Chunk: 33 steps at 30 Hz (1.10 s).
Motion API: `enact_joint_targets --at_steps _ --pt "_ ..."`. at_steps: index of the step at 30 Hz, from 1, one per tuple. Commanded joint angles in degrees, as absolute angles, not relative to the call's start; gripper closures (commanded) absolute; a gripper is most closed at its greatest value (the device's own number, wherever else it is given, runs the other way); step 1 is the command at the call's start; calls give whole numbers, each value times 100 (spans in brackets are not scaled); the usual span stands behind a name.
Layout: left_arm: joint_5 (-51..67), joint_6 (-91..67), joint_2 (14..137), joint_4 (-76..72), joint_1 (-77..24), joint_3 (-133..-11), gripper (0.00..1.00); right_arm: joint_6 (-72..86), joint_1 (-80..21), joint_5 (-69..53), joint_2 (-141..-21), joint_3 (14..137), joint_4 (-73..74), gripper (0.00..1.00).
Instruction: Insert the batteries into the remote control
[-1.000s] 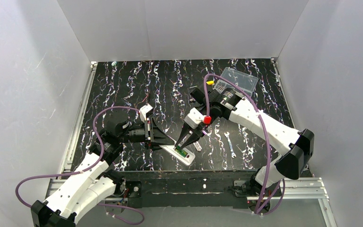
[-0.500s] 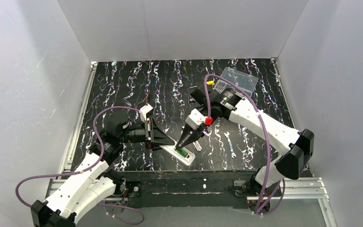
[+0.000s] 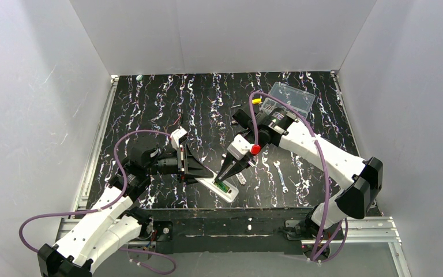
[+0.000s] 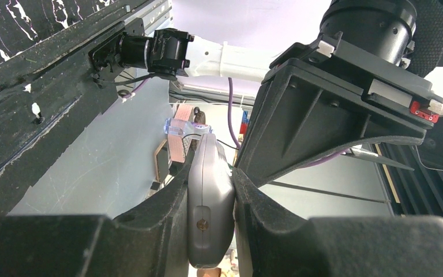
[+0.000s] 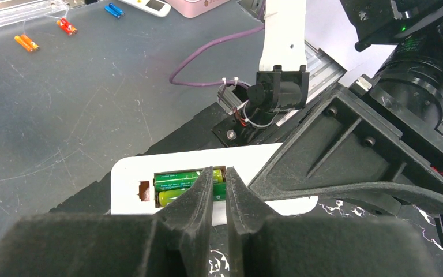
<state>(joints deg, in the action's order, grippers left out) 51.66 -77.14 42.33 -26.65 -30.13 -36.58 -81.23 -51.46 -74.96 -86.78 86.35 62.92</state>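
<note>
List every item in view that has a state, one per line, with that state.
remote control: held back-up above the table's near edge, battery bay uncovered
batteries: both green cells lying side by side in the bay
left tool: shut on the remote control's end
right tool: nearly shut, tips down in the bay over the batteries
clear plastic box: lid open, at the far right of the table
wrench: lying flat, untouched

In your right wrist view, the remote control (image 5: 207, 179) is held back-up above the black worktop (image 5: 346, 231) with its compartment uncovered. Two green batteries (image 5: 176, 187) sit side by side inside it. The right gripper (image 5: 220, 176) hangs directly over them, its fingers (image 5: 199, 193) nearly together, holding nothing.
</note>
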Motion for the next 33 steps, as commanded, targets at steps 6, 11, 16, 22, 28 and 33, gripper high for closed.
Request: enact_joint_targets --at_steps 6,11,16,22,28,33 --pt "5366 -7787 4053 -3057 -2982 -3918 100 -8162 -5168 -7331 -8641 8290 6864 83" --pt "5336 -7792 4034 -3070 -2980 -3930 100 -8197 -5176 -7326 -8586 8170 6908 83" --pt "5305 -7865 4025 -3158 -2979 -3949 100 -8279 -5175 -7306 -8500 8034 6972 84" --pt "5259 -7858 3964 -3237 -2979 -3945 100 -8271 -5168 -7300 -8366 7844 6973 84" --pt "5213 -7789 3930 -3234 -2984 -3906 100 -8234 -5169 -7269 -8250 7762 6997 84" --pt "5142 -7295 3840 -2711 -2982 -3869 100 -7643 -5173 -7076 -7943 7841 6467 83"
